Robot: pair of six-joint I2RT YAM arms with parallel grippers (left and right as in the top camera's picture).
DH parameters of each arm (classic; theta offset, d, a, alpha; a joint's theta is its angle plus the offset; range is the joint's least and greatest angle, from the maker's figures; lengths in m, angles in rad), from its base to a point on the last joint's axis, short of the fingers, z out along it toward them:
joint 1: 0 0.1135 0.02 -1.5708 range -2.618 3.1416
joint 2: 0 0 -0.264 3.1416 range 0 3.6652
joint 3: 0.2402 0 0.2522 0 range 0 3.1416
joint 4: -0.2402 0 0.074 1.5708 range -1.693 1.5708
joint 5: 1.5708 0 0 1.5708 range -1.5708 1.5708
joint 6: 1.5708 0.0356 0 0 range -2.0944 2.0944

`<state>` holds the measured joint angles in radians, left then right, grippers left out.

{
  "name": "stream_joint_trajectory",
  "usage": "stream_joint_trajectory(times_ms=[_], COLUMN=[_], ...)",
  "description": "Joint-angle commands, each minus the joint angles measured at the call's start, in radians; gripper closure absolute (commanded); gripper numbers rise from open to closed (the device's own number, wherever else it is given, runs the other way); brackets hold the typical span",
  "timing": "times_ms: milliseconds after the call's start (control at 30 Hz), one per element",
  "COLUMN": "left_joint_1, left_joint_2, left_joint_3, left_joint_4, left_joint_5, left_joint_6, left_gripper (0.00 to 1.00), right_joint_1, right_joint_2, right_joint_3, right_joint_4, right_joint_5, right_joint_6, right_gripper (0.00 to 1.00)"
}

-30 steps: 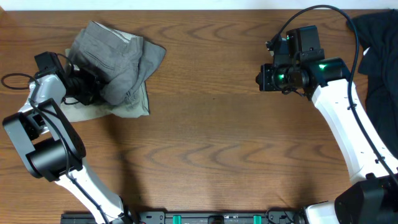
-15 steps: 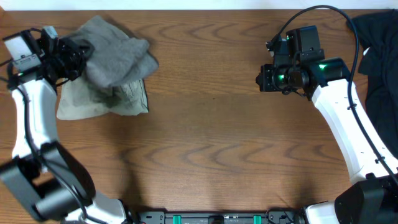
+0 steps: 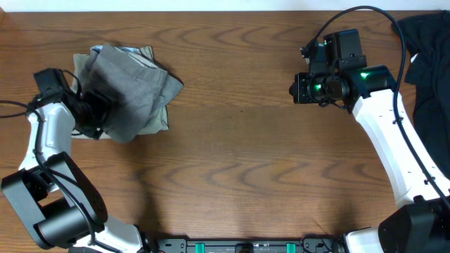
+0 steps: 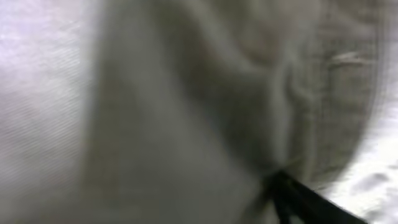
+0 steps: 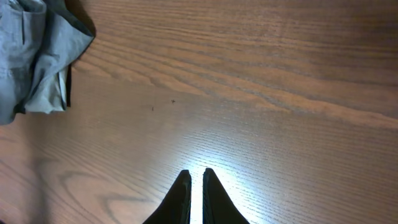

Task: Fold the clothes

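The clothes lie in a heap at the table's left. Crumpled mid-grey shorts (image 3: 130,88) sit on top of khaki-beige shorts (image 3: 160,121), of which only an edge shows. My left gripper (image 3: 93,112) presses into the heap's left side. Its wrist view is filled with blurred grey cloth (image 4: 186,112), with one dark finger (image 4: 301,198) at the lower right, so its jaws are hidden. My right gripper (image 5: 196,175) hovers shut and empty over bare wood at the right (image 3: 294,89). It looks toward the heap, whose grey shorts (image 5: 31,56) show at the far left of its view.
A black garment (image 3: 425,67) lies at the table's back right corner, beside the right arm. A black cable loops over the right arm. The table's wood (image 3: 239,147) stretches between the heap and the right gripper.
The left arm swung up to the back left with the grey shorts, then came down again at the heap's left side. The grey shorts now cover most of the khaki pair. The right arm held still.
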<state>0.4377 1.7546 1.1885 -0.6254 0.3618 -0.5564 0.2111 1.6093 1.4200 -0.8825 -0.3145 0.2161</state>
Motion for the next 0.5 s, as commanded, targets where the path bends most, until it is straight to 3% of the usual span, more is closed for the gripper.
stream_joint_trajectory(times_ms=[0, 167, 333, 467], left_joint_1=[0.005, 0.002, 0.002, 0.001], left_joint_2=[-0.012, -0.083, -0.249, -0.403], left_joint_3=[0.003, 0.024, 0.026, 0.029], left_joint_4=[-0.034, -0.103, -0.103, -0.075], left_joint_5=[-0.064, -0.039, -0.013, -0.015], left_joint_6=[0.095, 0.128, 0.221, 0.309], left_gripper=[0.22, 0.18, 0.02, 0.02], right_joint_1=[0.005, 0.005, 0.004, 0.004], right_joint_2=[0.001, 0.001, 0.001, 0.001], right_joint_3=[0.000, 0.000, 0.000, 0.000], right_joint_4=[0.000, -0.002, 0.011, 0.022], right_joint_5=[0.004, 0.004, 0.004, 0.004], right_joint_6=[-0.016, -0.016, -0.016, -0.015], right_gripper=[0.93, 0.92, 0.90, 0.87])
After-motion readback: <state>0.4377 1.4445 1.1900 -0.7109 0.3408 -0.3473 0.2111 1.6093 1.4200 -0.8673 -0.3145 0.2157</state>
